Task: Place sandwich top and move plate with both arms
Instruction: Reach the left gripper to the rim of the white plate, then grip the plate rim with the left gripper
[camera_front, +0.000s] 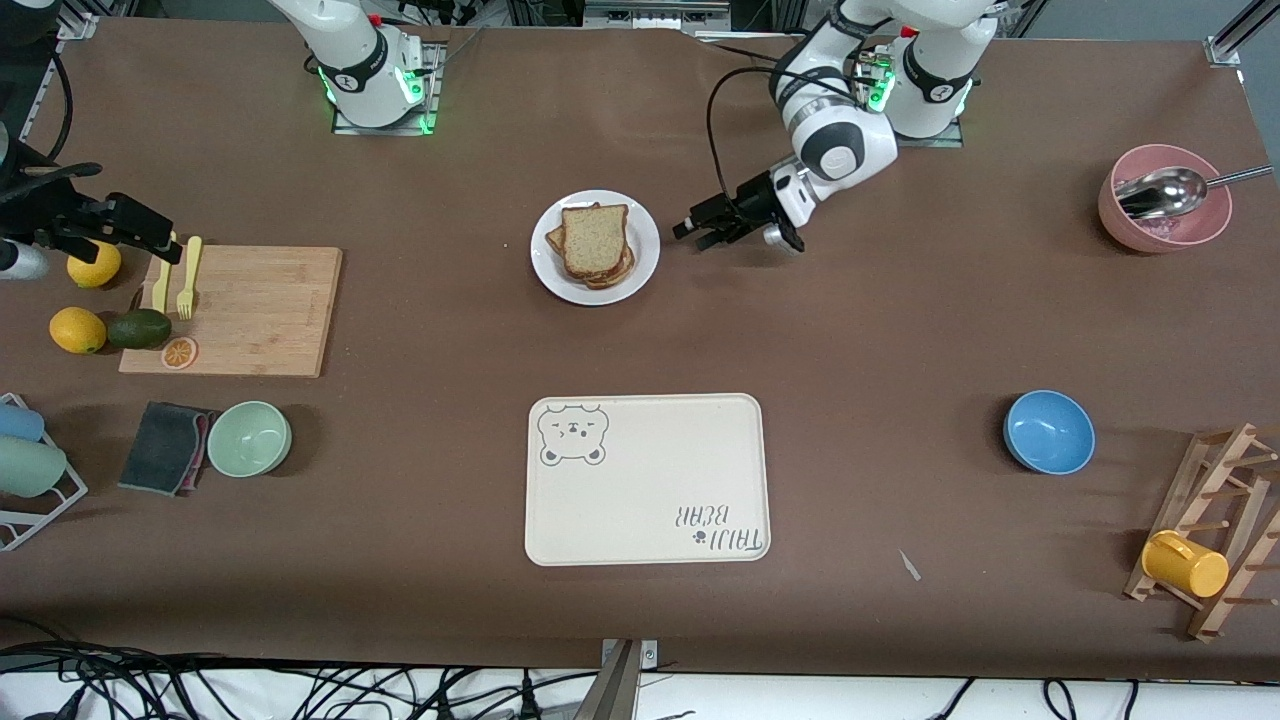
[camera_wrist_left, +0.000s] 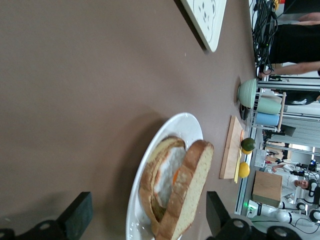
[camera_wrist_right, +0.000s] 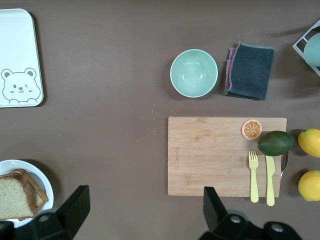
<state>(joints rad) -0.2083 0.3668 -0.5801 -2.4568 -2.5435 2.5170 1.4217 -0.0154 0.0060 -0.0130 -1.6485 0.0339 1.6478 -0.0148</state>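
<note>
**Sandwich stacked on the plate, both grippers empty and wide**

The plate (camera_front: 595, 247) is the landmark here. It sits on the brown table (camera_front: 900, 330), in the middle of its length and farther from the front camera than the cream bear-print tray (camera_front: 648, 479). The sandwich top (camera_front: 594, 238) lies flat on the stack of bread on the plate, and the lower slices peek out at its edges. In the left wrist view the plate (camera_wrist_left: 172, 145) holds the sandwich top (camera_wrist_left: 192, 192) over a lower slice, with white and orange filling showing between them.

The left gripper (camera_front: 705, 226) hangs just beside the plate, toward the left arm's end of the table, low over the bare table. Its fingers (camera_wrist_left: 77, 216) stand wide apart and hold nothing, and they point at the plate's rim.

The right gripper (camera_front: 120, 232) is well apart from the plate, over the edge of the wooden cutting board (camera_front: 235, 310) at the right arm's end of the table. Its fingers (camera_wrist_right: 75, 207) are spread wide and empty. The right wrist view shows a yellow fork (camera_wrist_right: 254, 175), a yellow knife (camera_wrist_right: 270, 180), an orange slice (camera_wrist_right: 251, 129) and an avocado (camera_wrist_right: 275, 143) on or by that board, two lemons (camera_wrist_right: 310, 142) beside it, and the plate (camera_wrist_right: 30, 172) at the picture's corner.

A pale green bowl (camera_front: 249, 438) and a grey cloth (camera_front: 165, 447) lie nearer the front camera than the board. A blue bowl (camera_front: 1048, 431) sits well apart from the plate, toward the left arm's end.
</note>
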